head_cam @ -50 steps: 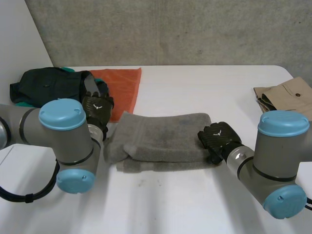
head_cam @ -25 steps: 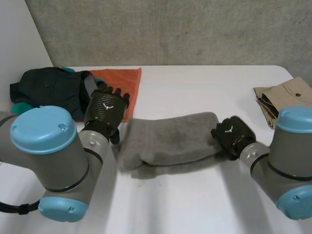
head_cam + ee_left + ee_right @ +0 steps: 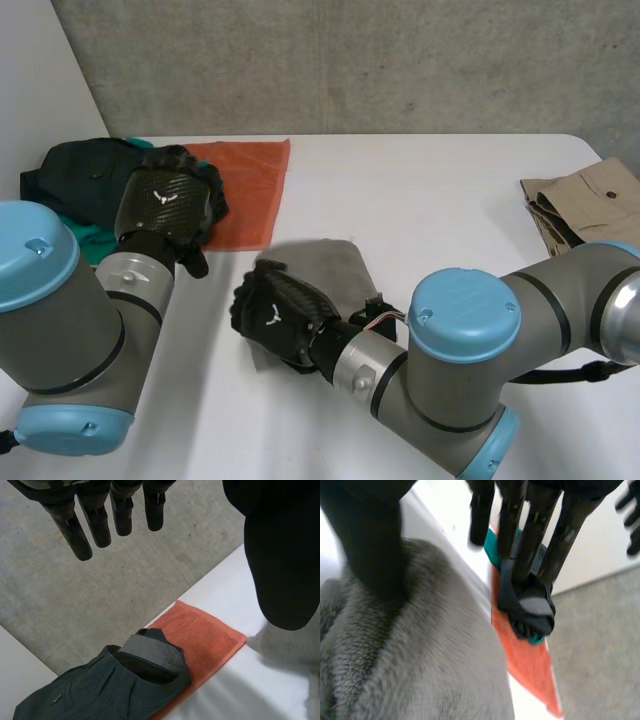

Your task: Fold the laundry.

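Lying near the middle of the white table, the grey towel is a short folded bundle. The right hand rests on its end nearer the orange cloth — thumb on the towel, fingers straight, pinching nothing. The left hand hangs by the dark garment, its fingers straight and empty.

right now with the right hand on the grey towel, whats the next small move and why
Probably press the right hand flat and smooth the grey towel toward its far end. Its thumb sinks into the pile, its fingers are straight beyond the towel's edge, pinching nothing, and the towel looks humped. The left hand hovers open.
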